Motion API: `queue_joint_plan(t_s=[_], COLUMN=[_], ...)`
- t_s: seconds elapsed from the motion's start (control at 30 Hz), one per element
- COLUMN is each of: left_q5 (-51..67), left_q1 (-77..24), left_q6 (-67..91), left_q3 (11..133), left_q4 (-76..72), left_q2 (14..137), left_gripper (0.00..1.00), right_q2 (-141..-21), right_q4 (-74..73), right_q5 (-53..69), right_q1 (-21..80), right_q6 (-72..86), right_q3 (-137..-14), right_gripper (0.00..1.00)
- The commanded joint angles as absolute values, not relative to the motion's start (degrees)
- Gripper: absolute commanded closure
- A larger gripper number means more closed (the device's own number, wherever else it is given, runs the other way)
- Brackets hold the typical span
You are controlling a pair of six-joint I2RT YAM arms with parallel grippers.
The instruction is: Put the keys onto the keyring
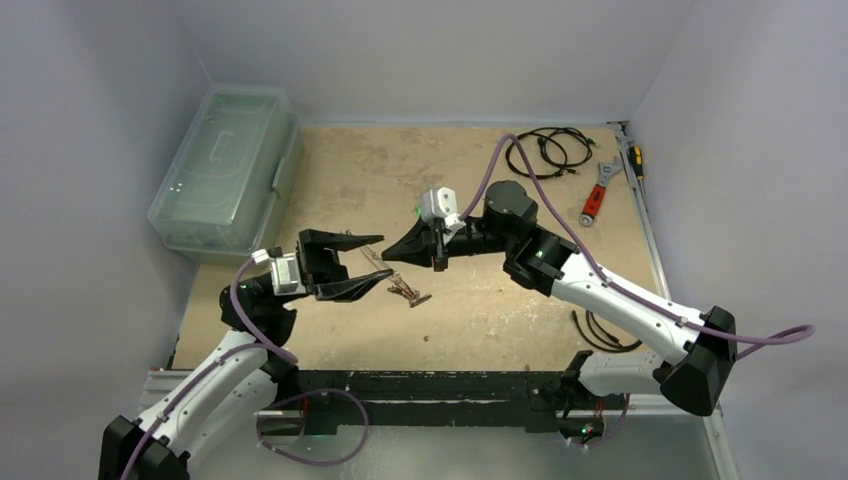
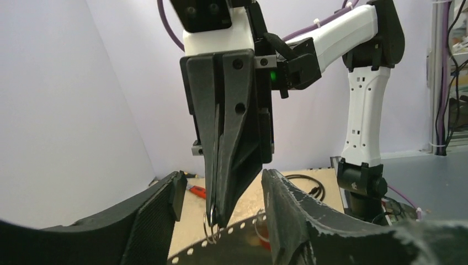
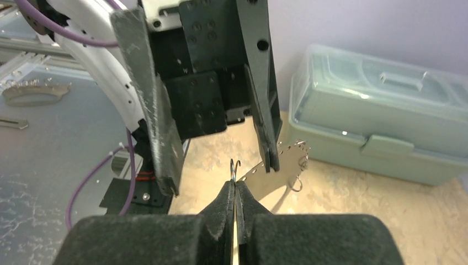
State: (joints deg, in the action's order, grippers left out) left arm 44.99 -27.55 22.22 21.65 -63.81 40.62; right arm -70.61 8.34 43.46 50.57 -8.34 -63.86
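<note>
My right gripper point(image 1: 390, 254) is shut on a small split ring point(image 3: 234, 168) at the rim of the keyring point(image 3: 284, 160), a flat silvery plate with punched holes. My left gripper point(image 1: 380, 258) is open, its fingers point(image 3: 157, 132) wide apart on either side of the right gripper's tip point(image 2: 217, 218). The keyring point(image 2: 243, 240) runs between them, off the table. In the left wrist view the split ring point(image 2: 209, 229) hangs at the right gripper's tip and a red tag point(image 2: 264, 236) shows behind the plate. A small cluster of keys point(image 1: 408, 293) sits just below the grippers.
A clear plastic toolbox point(image 1: 225, 170) stands at the far left. A black cable coil point(image 1: 545, 150), a red-handled wrench point(image 1: 597, 195) and a screwdriver point(image 1: 635, 155) lie at the far right. More black cable point(image 1: 600, 330) lies near the right arm.
</note>
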Motion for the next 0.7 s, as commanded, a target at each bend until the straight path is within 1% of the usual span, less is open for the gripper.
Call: queue_joint_plan(t_s=[0.0, 0.1, 0.33, 0.37, 0.43, 0.53, 0.67], left_q5=[44.64, 45.18, 45.35, 45.35, 45.91, 47.16, 48.63], left_q1=[-27.86, -27.86, -27.86, -27.86, -27.86, -27.84, -27.86], left_q6=[13.85, 8.12, -2.41, -4.42, -8.49, -14.45, -20.84], left_q3=[24.37, 26.74, 32.74, 33.83, 36.71, 40.03, 43.55], left_q4=[-50.92, -40.97, -24.02, -21.00, -14.56, -6.03, 3.43], left_q2=[36.13, 34.13, 32.02, 32.00, 32.14, 32.72, 33.36], left_gripper=[0.43, 0.45, 0.46, 0.48, 0.54, 0.60, 0.62], right_q2=[-70.07, -69.75, -69.36, -69.24, -68.95, -68.07, -67.27], right_q4=[6.15, 5.61, 4.24, 3.96, 3.35, 2.70, 0.98], right_q5=[41.11, 40.50, 39.05, 38.71, 38.38, 37.94, 39.75], right_q1=[51.02, 51.00, 50.98, 50.98, 50.98, 50.98, 50.98], right_q6=[-11.51, -11.98, -13.25, -13.53, -14.27, -15.22, -16.85], right_q3=[-66.49, -66.19, -65.68, -65.59, -65.41, -65.05, -65.14], right_gripper=[1.00, 1.00, 1.00, 1.00, 1.00, 1.00, 1.00])
